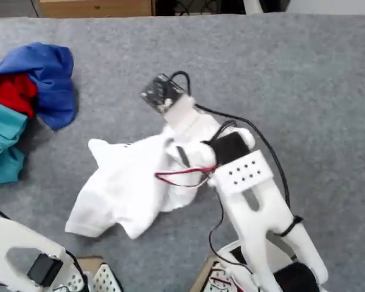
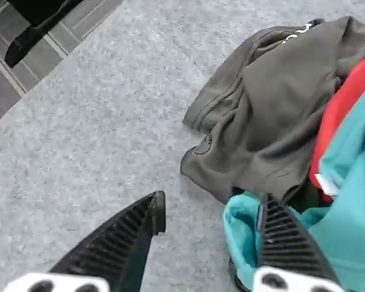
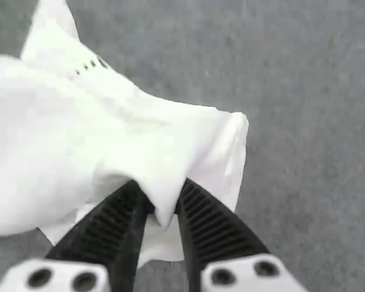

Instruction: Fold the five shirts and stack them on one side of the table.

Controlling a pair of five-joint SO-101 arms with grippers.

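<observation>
Right tool (image 3: 161, 204): jaws nearly closed, pinching a raised fold of the white shirt (image 1: 121, 188). The cloth peaks up between the fingers. The rest spills away from the tool in a crumpled heap on the grey table (image 1: 292, 73), one sleeve sticking out on the far side.

Left tool (image 2: 212, 210): jaws wide apart, nothing held. It hangs over the pile of unfolded shirts.

Pile, as it lies around the left tool:
- teal shirt (image 2: 353, 201), its edge directly under one finger
- dark grey shirt (image 2: 274, 103), just beyond the fingertips, rumpled
- red shirt (image 2: 340, 109), a strip between the teal and the dark grey
- blue shirt (image 1: 45, 79), on the far edge of the heap, well away from the right tool

Handling, white shirt: thin, limp and light by the look of it. It should lift with no effort but will sag, drag and bunch wherever it is not held. A single pinch mid-cloth, as now, gathers it rather than spreads it. The better holds are probably the hem corners or the shoulder seams, one per tool, so it can be laid flat before creasing.

Progress: no shirt looks folded or stacked yet.
</observation>
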